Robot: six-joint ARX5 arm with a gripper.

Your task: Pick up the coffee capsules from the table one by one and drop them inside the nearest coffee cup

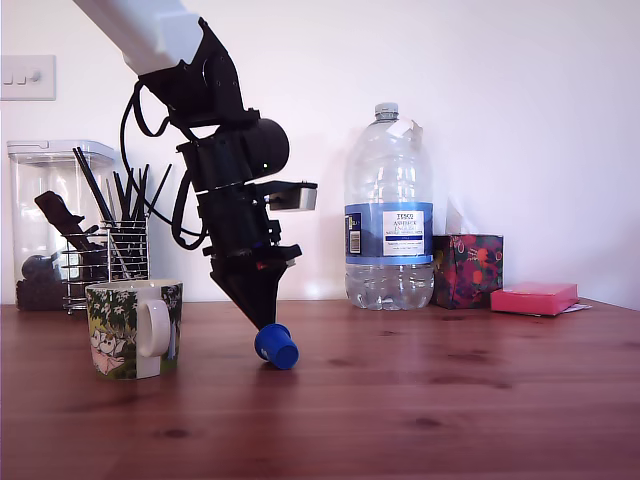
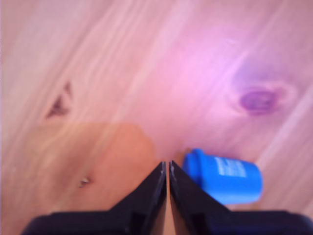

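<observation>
Tabletop (image 1: 420,400) of knotty reddish wood meets a white wall (image 1: 520,110); jaws pressed together beside the blue capsule (image 2: 224,176).

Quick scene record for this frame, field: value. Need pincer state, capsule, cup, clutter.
pincer: shut, tips together, nothing between them, low over the table
blue capsule: lying on its side on the table, right beside the pincer tips, not gripped
white capsule: not visible in either view
coffee cup: upright, to the exterior view's left of the blue capsule; inside not visible
background: water bottle, wire holder of black sticks, pink box
</observation>
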